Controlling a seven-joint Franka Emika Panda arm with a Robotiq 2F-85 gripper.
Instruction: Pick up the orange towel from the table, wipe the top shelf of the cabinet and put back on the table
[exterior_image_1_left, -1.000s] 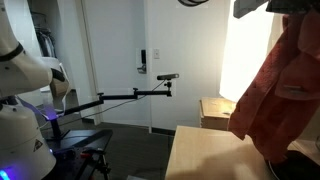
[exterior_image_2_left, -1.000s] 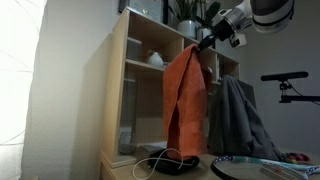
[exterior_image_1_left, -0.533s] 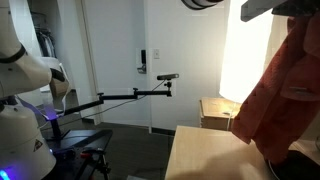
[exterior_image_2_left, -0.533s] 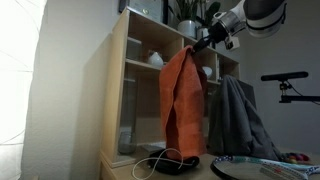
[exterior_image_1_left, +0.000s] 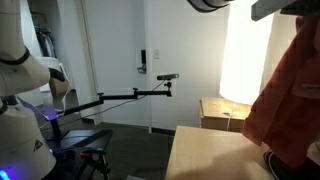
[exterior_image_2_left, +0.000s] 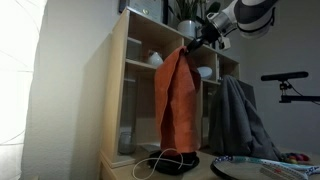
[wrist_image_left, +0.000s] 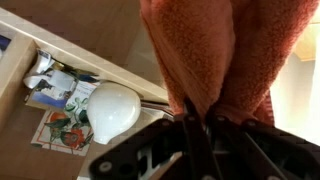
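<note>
The orange towel (exterior_image_2_left: 176, 100) hangs long and loose from my gripper (exterior_image_2_left: 190, 46), which is shut on its top edge. In an exterior view the towel's top is level with the upper shelves of the wooden cabinet (exterior_image_2_left: 128, 90), in front of them. Its lower end hangs just above the table. The towel also fills the right edge of an exterior view (exterior_image_1_left: 288, 100). In the wrist view the towel (wrist_image_left: 215, 50) is pinched between my fingers (wrist_image_left: 197, 120), with the cabinet shelf (wrist_image_left: 95, 60) behind it.
A white bowl (wrist_image_left: 113, 108) and printed packets (wrist_image_left: 60, 128) lie on a cabinet shelf. On the table (exterior_image_1_left: 205, 155) are a dark round object with a cable (exterior_image_2_left: 168, 162), a tennis racket (exterior_image_2_left: 250, 168) and a grey cloth (exterior_image_2_left: 238, 120). A small box (exterior_image_1_left: 217, 108) stands behind.
My gripper has carried the towel toward the cabinet; the towel's top has shifted closer to the upper shelves and slid further to the edge in the other exterior view.
</note>
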